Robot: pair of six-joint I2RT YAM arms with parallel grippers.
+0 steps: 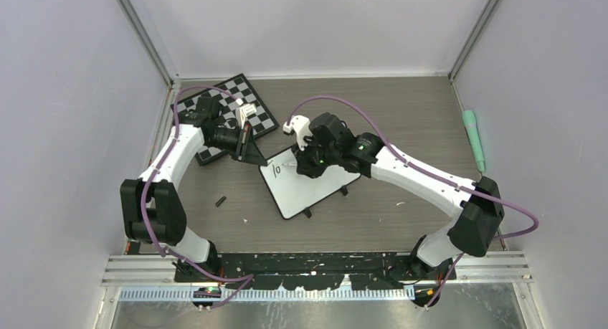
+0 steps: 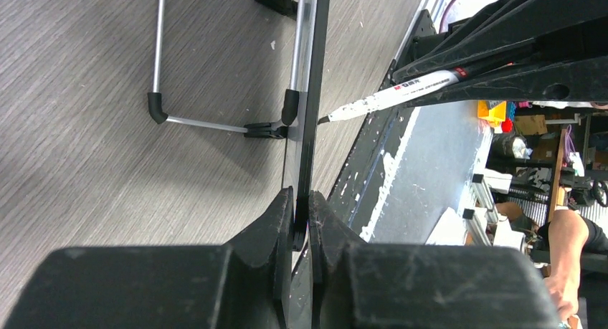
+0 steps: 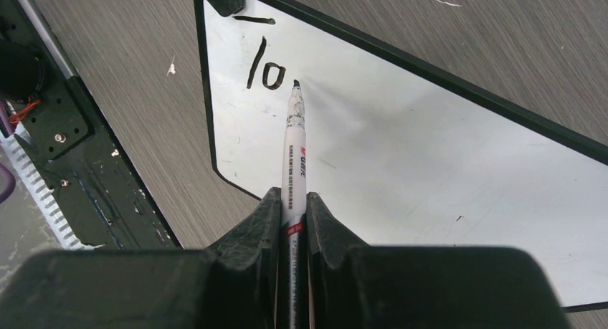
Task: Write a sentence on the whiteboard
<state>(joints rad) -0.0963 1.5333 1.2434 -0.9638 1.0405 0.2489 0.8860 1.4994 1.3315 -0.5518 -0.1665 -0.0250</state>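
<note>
Right claw (image 3: 292, 200) grips marker (image 3: 295, 150) by whiteboard (image 3: 430, 142) (sentence (image 3: 264, 71): "To").

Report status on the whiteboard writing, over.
Left gripper shut on whiteboard edge. Right gripper shut on marker, tip at the board. Sentence barely begun, two letters down. Writing area unobstructed.

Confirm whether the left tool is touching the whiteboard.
Touching. The left wrist view shows the left tool with its jaws clamped on the black edge of the whiteboard, one jaw against each face and no gap visible.
</note>
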